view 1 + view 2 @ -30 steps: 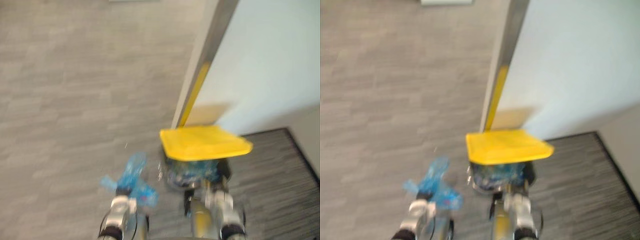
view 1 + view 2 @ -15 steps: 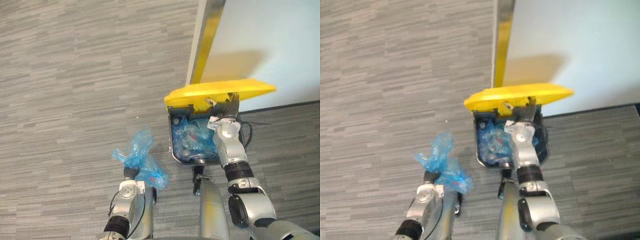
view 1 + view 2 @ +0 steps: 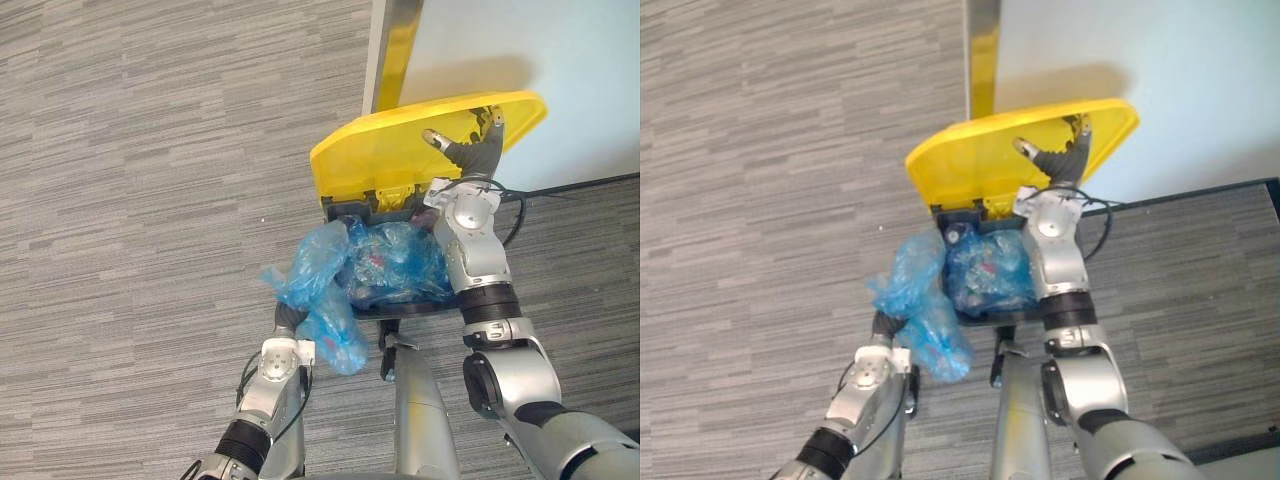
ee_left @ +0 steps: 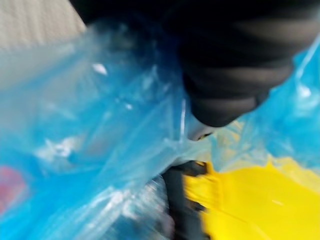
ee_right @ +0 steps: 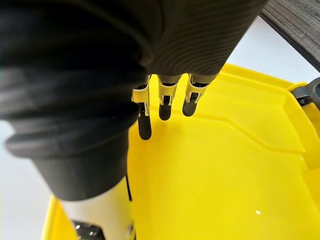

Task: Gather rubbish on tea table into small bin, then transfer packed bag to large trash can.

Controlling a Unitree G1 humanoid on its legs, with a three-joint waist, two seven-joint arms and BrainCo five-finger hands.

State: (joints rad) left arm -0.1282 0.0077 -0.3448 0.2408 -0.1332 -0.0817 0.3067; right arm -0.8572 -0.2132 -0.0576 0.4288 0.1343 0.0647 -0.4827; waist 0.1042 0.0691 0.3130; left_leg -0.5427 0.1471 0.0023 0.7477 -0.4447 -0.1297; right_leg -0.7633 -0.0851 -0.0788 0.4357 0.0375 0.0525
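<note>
The large trash can (image 3: 412, 311) stands with its yellow lid (image 3: 385, 150) swung up and back toward the white wall (image 3: 570, 60) behind it. The right hand (image 3: 470, 150) is above the can's open mouth, laid against the underside of the lid. The right wrist view shows its fingers (image 5: 164, 106) straight and side by side, their dark tips touching the lid's yellow inner face, the hand spread flat and not curled round anything.

Crumpled blue plastic with rubbish (image 3: 395, 262) fills the can up to its rim.

The packed blue bag (image 3: 315, 275) is at the can's left front corner, gathered at the left hand (image 3: 289, 317). Its upper part rises against the can's left rim and is still apart from the blue plastic inside. Its lower part (image 3: 936, 345) hangs outside the can, just beside the left wrist. In the left wrist view the bag's plastic (image 4: 100, 150) wraps round the hand's dark cover, so how that hand is closed on it cannot be told.

Grey striped carpet (image 3: 150, 200) lies to the left of the can.
</note>
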